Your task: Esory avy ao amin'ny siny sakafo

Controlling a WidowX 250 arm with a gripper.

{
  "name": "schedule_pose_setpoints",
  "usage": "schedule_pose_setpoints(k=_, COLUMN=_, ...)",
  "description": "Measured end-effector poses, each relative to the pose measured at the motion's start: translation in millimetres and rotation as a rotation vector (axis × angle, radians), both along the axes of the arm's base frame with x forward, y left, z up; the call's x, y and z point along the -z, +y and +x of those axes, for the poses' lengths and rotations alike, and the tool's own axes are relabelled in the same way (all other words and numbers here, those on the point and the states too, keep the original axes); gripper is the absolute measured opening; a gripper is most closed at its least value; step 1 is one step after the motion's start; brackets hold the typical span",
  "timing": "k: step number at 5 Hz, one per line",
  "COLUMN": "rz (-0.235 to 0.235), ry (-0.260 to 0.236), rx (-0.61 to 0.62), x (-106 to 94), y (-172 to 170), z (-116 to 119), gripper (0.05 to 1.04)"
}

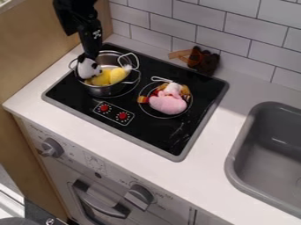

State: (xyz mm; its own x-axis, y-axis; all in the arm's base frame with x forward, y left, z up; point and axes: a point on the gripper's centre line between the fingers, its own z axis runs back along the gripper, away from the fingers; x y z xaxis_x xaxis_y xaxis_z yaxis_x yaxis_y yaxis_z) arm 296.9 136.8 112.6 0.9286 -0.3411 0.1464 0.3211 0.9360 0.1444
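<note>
We see the gripper (92, 53) at the pot (104, 91), directly above the panda (87, 71); we cannot tell whether it is open or closed. The panda lies in the pot, beside the yellow toy (117, 76). Print near the knobs (139, 196) is too small for us. The pot stands near the stove's (79, 111) edge; counter (204, 161) lies between stove and sink (233, 165).

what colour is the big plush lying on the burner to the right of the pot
The plush is pink, seen in the camera view.
</note>
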Motion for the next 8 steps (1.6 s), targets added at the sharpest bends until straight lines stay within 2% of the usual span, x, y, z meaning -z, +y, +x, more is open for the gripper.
schedule_pose_setpoints(k=3, rz=0.001, ry=-0.003, rx=0.0, x=0.7, y=0, z=1, gripper=0.999)
schedule_pose_setpoints(k=4, rz=0.029, ry=-0.053, rx=-0.028, x=23.9, y=2, z=16, gripper=0.999)
schedule_pose_setpoints(k=5, rz=0.049, ry=-0.115, rx=-0.03, x=35.3, y=4, z=30, gripper=0.999)
schedule_pose_setpoints(k=7, rz=0.071, ry=-0.142, rx=-0.001, x=48.6, y=6, z=34, gripper=0.999)
schedule_pose_setpoints(k=8, rz=0.078, ry=-0.121, rx=-0.005, x=50.9, y=9, z=28, gripper=0.999)
